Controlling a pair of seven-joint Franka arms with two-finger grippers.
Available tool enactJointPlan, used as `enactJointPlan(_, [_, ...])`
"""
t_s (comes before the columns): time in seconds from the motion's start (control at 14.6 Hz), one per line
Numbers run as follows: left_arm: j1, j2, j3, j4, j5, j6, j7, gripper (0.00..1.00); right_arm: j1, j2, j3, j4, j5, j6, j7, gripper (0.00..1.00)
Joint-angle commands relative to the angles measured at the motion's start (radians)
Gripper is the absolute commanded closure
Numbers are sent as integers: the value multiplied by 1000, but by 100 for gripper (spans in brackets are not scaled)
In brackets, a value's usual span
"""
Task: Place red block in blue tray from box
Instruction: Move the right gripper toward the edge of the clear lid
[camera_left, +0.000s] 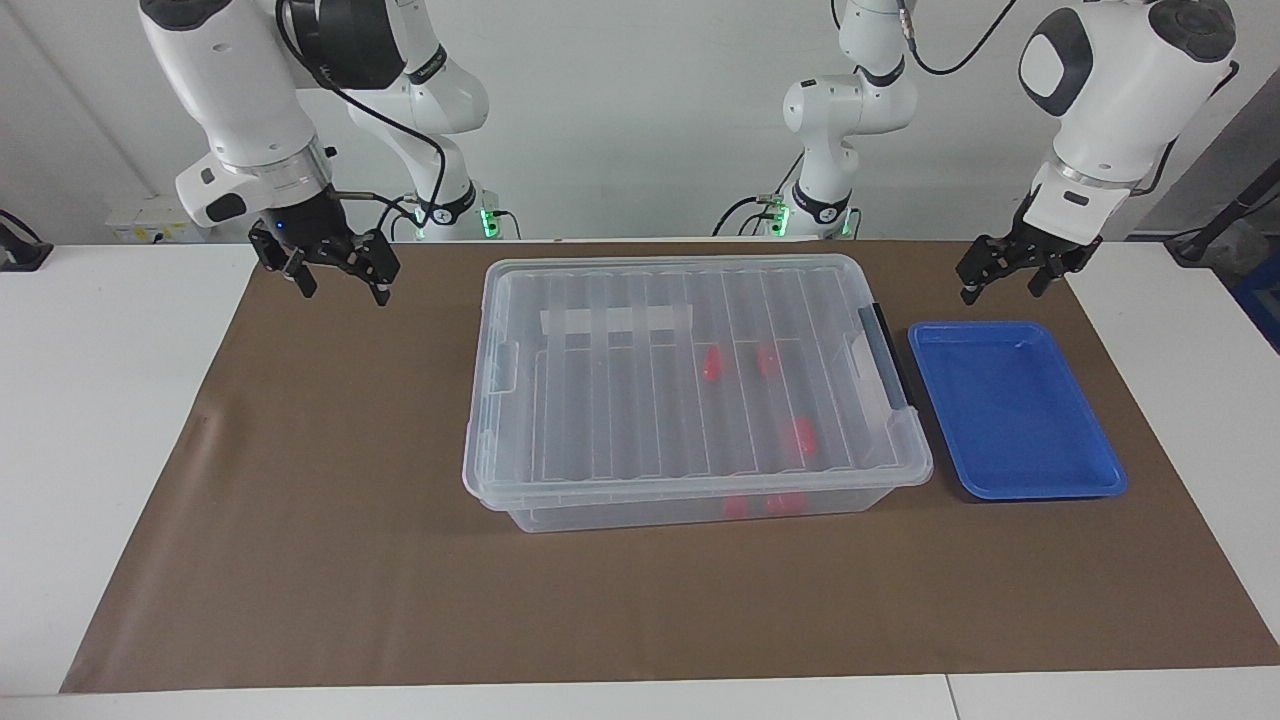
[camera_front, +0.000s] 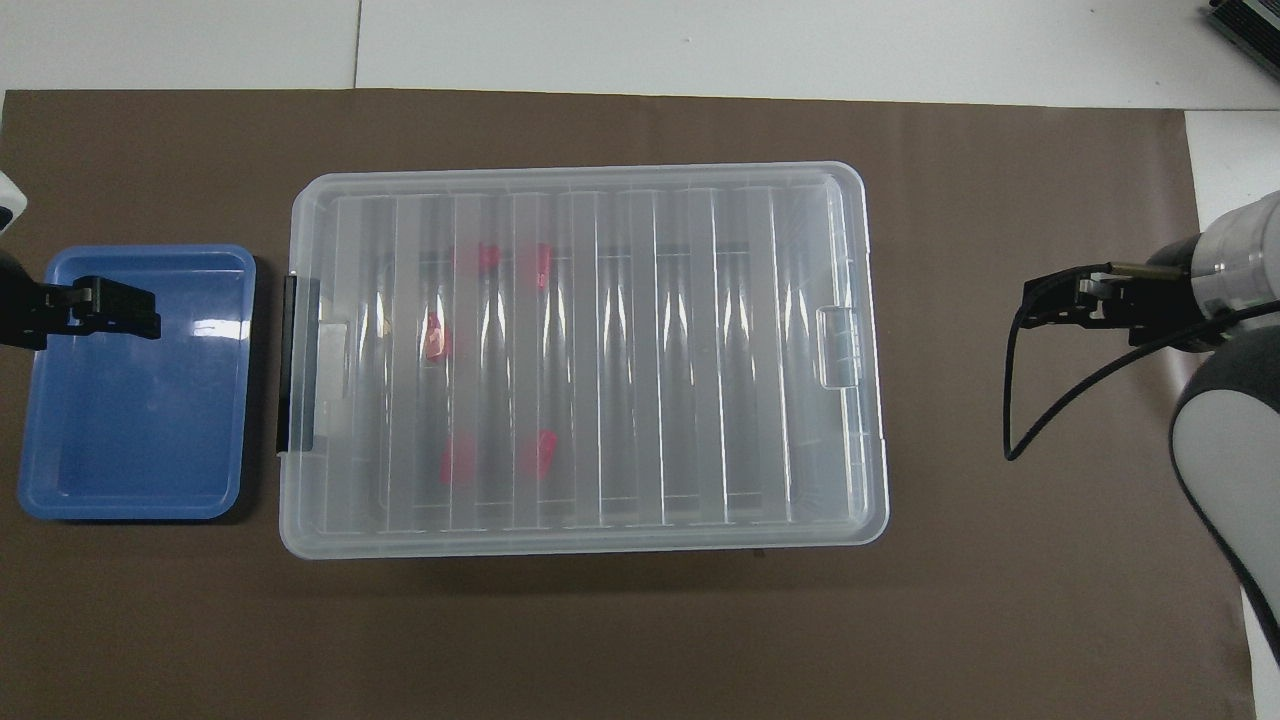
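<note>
Brown mat (camera_left: 330, 520): red blocks (camera_left: 712, 364) inside lidded box (camera_left: 690, 385), well apart from both pincers (open, empty).

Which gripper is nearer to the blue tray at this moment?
Left. The left gripper hangs open high over the blue tray. The right gripper is open over the mat, with the box between.

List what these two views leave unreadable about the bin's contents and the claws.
- Red blocks: both views, the box's ribbed lid smears them; shape and exact count unclear.
- Left claw: overhead view, cut off by the picture's edge over the blue tray.
- Right claw: overhead view, seen edge-on; its height above the brown mat unreadable.
</note>
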Motion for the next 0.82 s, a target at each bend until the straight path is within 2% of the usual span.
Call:
enactJointPlan(0.0, [8,-17,-2,-10,-13,-2,-7,0,35,-22,-1,-73,27,75,-17,5])
enactJointPlan(0.41, [8,-17,-2,-10,-13,-2,-7,0,118,64,0,-94,27,219,55,4])
enactJointPlan(0.75, [8,-17,-2,-10,-13,-2,-7,0,139,117,3,-93,83,259,107,4])
